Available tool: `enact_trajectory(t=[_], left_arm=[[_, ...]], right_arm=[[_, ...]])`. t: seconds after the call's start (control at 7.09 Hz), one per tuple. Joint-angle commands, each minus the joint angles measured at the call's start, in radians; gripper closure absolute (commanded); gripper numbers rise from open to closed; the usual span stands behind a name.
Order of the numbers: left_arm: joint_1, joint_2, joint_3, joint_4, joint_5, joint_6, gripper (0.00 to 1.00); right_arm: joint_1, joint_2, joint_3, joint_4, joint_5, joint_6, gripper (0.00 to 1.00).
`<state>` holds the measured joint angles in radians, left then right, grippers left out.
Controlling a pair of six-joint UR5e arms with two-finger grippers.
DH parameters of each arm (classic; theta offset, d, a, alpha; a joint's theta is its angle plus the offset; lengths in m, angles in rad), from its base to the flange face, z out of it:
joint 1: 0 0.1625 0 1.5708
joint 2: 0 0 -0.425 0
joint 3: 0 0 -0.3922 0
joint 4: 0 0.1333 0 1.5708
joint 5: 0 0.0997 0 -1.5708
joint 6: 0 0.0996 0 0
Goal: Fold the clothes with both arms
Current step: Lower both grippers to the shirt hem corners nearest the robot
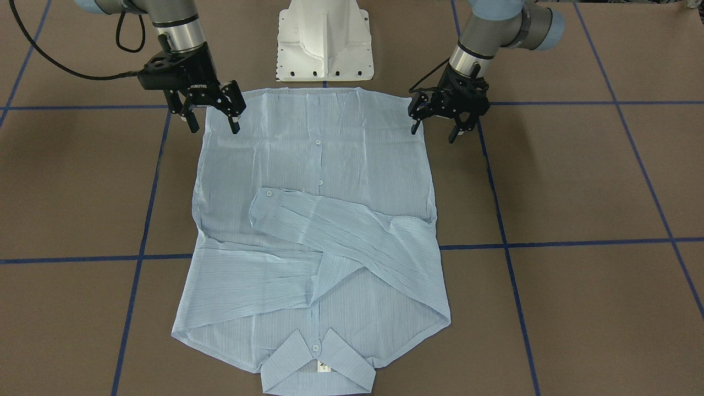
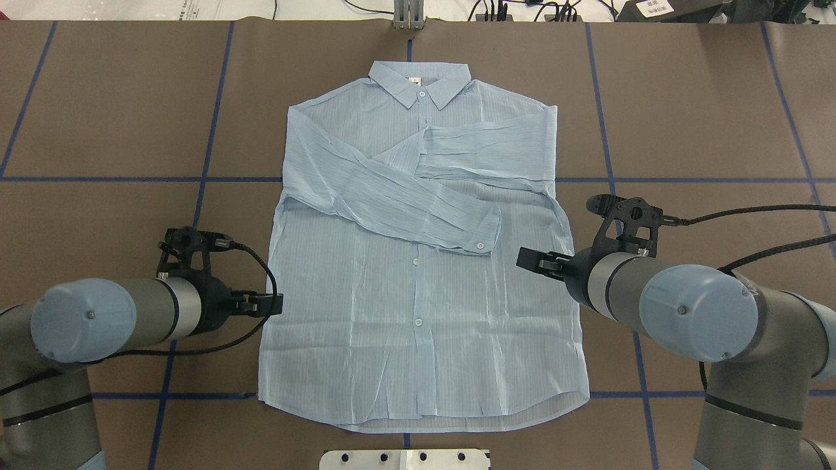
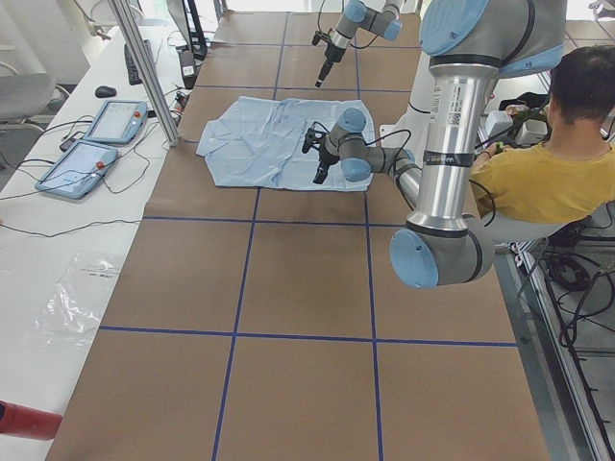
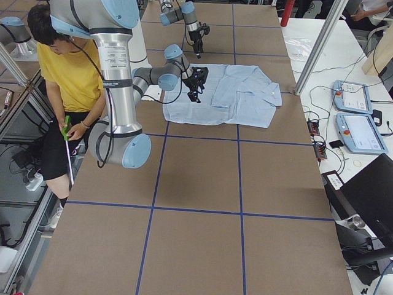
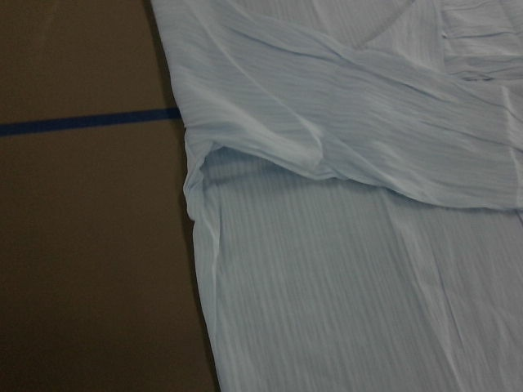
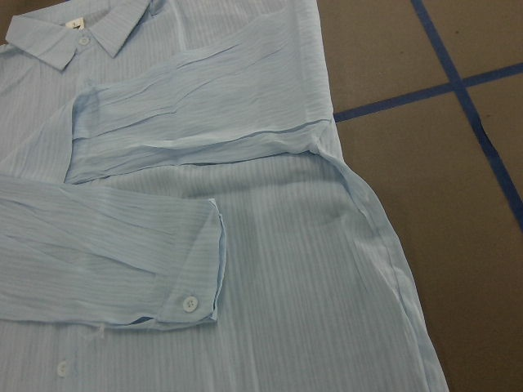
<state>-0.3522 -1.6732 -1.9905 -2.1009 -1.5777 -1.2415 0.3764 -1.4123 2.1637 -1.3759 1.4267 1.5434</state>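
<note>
The light blue pinstriped shirt (image 1: pixel 316 220) lies flat and buttoned on the brown table, collar (image 2: pixel 420 85) away from the robot. Both sleeves are folded across its chest, the upper one ending in a buttoned cuff (image 6: pixel 192 282). My left gripper (image 1: pixel 434 131) hangs open just above the table, beside the hem corner on my left. My right gripper (image 1: pixel 214 124) is open over the opposite hem corner, one finger above the fabric. Neither holds anything. In the overhead view both grippers (image 2: pixel 264 303) (image 2: pixel 537 261) flank the shirt's lower half. The left wrist view shows the shirt's side edge (image 5: pixel 200 245) and a folded sleeve.
The white pedestal base (image 1: pixel 324 44) stands just behind the hem. Blue tape lines (image 1: pixel 550 243) grid the table. A person in a yellow shirt (image 3: pixel 538 182) sits behind the robot. Two tablets (image 3: pixel 96 144) lie on a side bench beyond the collar end.
</note>
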Motion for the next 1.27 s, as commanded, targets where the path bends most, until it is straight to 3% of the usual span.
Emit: enact_trajectory(t=[0.0,0.28,0.85,1.13], left_arm=[[0.102,-0.006,-0.022,0.144,0.06,-0.105,0.01],[0.14,-0.023,-0.08,0.275,0.074,-0.141,0.06],[0.206,-0.025,-0.07,0.279,0.076,-0.141,0.18],[0.229,-0.029,-0.064,0.279,0.076,-0.141,0.19]], right_arm=[[-0.004,-0.004,-0.002,0.0,-0.005,0.001,0.0],[-0.005,-0.004,-0.004,0.0,-0.005,0.001,0.0],[-0.011,-0.004,-0.008,0.0,-0.006,0.004,0.0],[-0.014,-0.004,-0.01,0.0,-0.006,0.006,0.0]])
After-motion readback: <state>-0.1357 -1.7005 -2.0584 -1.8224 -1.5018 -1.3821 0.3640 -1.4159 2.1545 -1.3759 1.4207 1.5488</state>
